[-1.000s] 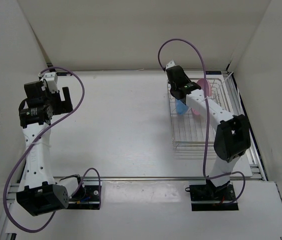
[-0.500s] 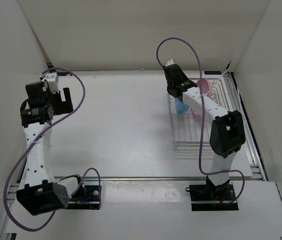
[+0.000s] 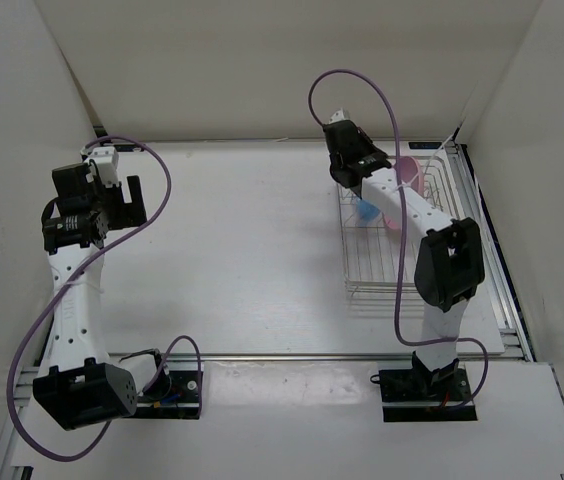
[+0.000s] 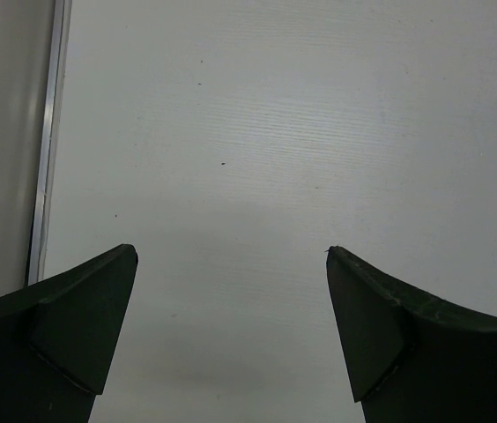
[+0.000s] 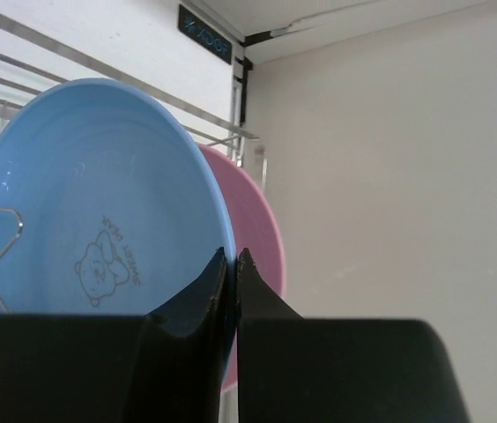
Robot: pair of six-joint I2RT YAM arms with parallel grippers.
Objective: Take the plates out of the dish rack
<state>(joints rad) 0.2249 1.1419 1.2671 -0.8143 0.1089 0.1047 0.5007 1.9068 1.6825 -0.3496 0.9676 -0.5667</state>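
**Q:** Where do the plates stand?

**A:** The light blue plate (image 5: pixel 99 220) stands on edge in the dish rack (image 3: pixel 382 278), at the rack's far end. A small printed figure with lettering shows on the face turned to the right wrist camera. The pink plate (image 5: pixel 264 238) stands on edge just behind it, only its right-hand rim showing past the blue one.

**Q:** And the rack itself?

**A:** It sits on the right side of the white bench (image 3: pixel 252 250), close to the right-hand wall. Its near end holds nothing but bare wire grid.

**Q:** What is the right tool doing?

**A:** The right tool (image 5: pixel 232 256) is closed down to a narrow slit on the light blue plate's rim. One finger lies on the plate's printed face, the other in the gap between the blue plate and the pink. From above, the right arm reaches across the rack, its wrist over the plates, and a purple cable (image 3: pixel 357 78) loops above it.

**Q:** And the left?

**A:** The left tool (image 4: pixel 231 251) is spread wide and holds nothing. It hangs over bare bench on the left side, well apart from the rack, with the bench's metal edge strip (image 4: pixel 46 141) in view beside it.
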